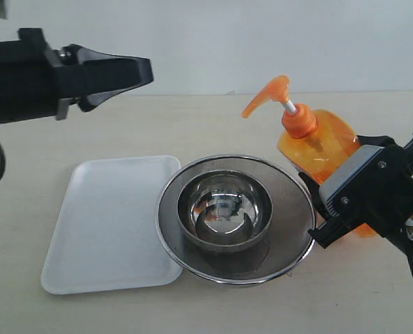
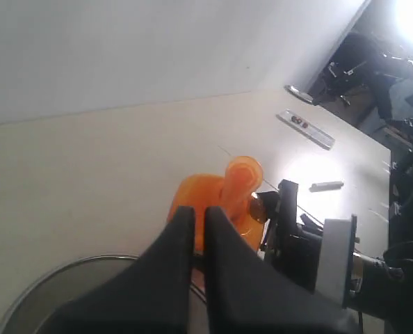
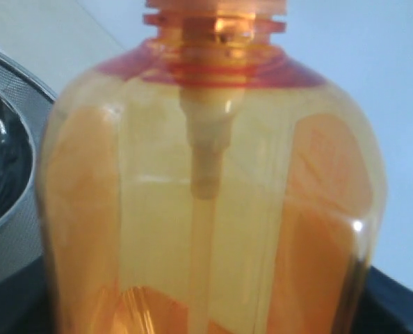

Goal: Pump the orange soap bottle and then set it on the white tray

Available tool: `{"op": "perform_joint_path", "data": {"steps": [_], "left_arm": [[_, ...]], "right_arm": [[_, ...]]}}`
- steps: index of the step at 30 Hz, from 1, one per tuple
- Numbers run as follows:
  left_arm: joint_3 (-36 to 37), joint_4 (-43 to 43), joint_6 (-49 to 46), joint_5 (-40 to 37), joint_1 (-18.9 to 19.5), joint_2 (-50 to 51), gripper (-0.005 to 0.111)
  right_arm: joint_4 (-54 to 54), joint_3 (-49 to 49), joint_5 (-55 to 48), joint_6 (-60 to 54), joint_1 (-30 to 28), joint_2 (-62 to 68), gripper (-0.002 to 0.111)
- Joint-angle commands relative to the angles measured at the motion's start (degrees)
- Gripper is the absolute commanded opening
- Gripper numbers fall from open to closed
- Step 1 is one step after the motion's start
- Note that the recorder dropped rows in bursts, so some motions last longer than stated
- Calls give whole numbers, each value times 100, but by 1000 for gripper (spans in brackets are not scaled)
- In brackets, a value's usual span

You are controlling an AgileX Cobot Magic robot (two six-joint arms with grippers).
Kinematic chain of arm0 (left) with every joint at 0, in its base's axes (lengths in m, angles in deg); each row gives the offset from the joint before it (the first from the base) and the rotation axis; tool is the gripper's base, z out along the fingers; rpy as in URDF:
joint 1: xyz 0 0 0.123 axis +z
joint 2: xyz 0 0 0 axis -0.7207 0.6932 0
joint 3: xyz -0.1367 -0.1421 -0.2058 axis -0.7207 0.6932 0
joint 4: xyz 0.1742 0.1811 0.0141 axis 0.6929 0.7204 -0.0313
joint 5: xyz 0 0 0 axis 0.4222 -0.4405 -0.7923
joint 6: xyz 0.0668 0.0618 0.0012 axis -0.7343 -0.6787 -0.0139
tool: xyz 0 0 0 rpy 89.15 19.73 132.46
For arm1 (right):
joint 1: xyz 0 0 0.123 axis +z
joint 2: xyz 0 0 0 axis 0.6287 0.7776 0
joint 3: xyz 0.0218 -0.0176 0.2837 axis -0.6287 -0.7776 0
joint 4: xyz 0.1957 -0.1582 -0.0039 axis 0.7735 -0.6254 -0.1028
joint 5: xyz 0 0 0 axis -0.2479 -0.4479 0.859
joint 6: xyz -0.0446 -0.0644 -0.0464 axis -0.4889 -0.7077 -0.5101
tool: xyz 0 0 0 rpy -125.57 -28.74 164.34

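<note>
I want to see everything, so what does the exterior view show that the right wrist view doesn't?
Only the exterior view shows the white tray, the left gripper and the pump head of the orange soap bottle. Only the right wrist view shows the white tube inside that bottle up close. Both show the bottle's body and the mesh strainer rim.

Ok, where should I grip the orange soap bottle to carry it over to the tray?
Grip the broad body of the orange soap bottle below the shoulder, coming from the right side, away from the strainer, where the right gripper sits now. The flat sides give the pads purchase; the pump head rides on a thin stem that would likely sink or slip.
</note>
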Motion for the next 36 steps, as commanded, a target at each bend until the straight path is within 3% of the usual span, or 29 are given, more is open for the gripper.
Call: {"op": "perform_joint_path", "data": {"steps": [1,6,12,36], "left_arm": [[-1095,132,98,78,-550,827,5],[-2003,427,350,-290,-1044,1526,5],[-2177,654,450,-525,-1493,1855,5],[-2187,801,428,-971,-1746,2270,5]], "right_arm": [[-124,7,84,-61,15,-4,0],[-135,7,84,-61,15,-4,0],[-135,7,84,-61,15,-4,0],[-276,7,84,-61,15,-4,0]]}}
